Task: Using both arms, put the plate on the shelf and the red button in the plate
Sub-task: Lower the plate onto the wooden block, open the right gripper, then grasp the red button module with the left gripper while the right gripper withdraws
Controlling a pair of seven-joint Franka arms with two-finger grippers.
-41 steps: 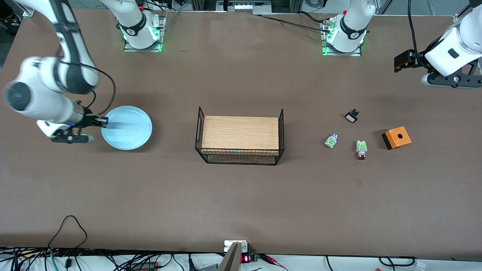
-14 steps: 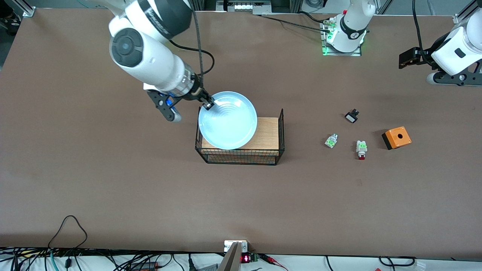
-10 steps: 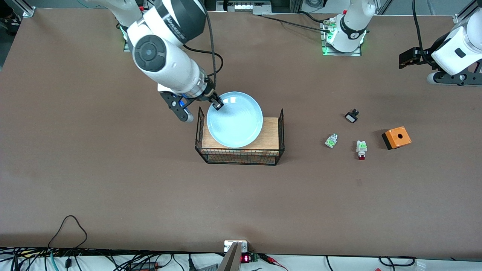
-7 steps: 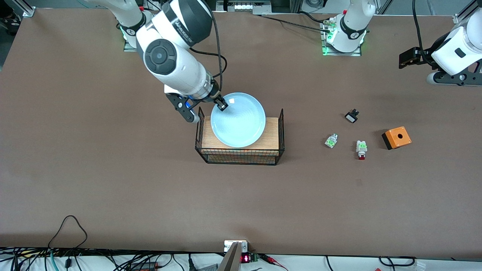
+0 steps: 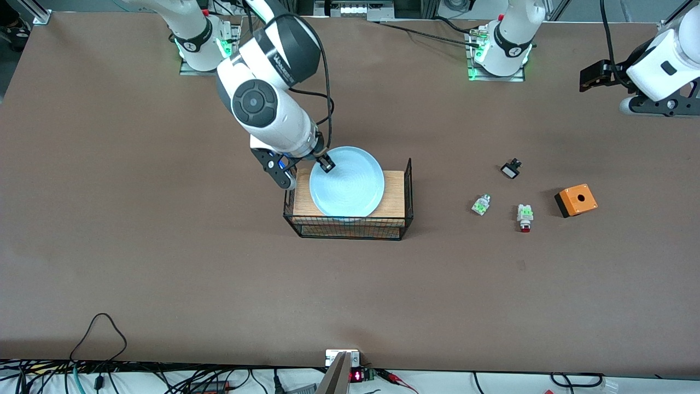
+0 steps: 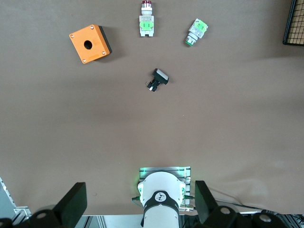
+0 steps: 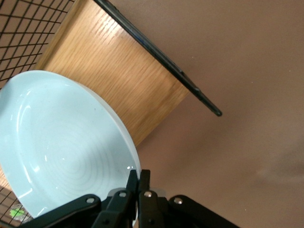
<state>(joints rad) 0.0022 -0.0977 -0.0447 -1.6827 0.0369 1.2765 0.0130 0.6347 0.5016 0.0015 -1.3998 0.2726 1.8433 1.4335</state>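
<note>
**Ana:** Over the wire basket [image 5: 348, 230] at the middle of the desk [image 5: 164, 273], the front view shows the right pincer [image 5: 326, 164] pinching the rim of the plate [image 5: 346, 189]; the plate hangs over the wooden board [image 5: 394, 192] in the basket, and whether it touches the board I cannot tell.

**Ben:** What could go wrong there?

**Ana:** The grip is on one edge only; my guess is the free side could sag or swing, catch a wire end wall, and land tilted if released too high.

**Ben:** And the red button [image 5: 525, 217]?

**Ana:** It lies on the desk toward the left arm's end, between the white-green piece [image 5: 480, 205] and the orange box [image 5: 576, 200]; a small black part [image 5: 511, 168] lies farther from the camera; the left pincer [image 5: 593, 79] waits up near the desk's edge, well apart from all of them.

**Ben:** What does the left wrist view add?

**Ana:** It looks straight down on those four parts; the red button [image 6: 147, 21] shows its dark cap clearly, just beside the capless twin [image 6: 194, 32]; the risk I see is picking the wrong one; the left pincer's fingers [image 6: 71, 204] stand spread wide; the plate is absent here.

**Ben:** And the right wrist view?

**Ana:** Only it shows the grip close up; the right pincer [image 7: 138, 185] is pressed together on the plate's rim [image 7: 121, 137], a thin bite; the board [image 7: 118, 76] lies under the plate; one white-green small part can be made out through the wire mesh.
</note>
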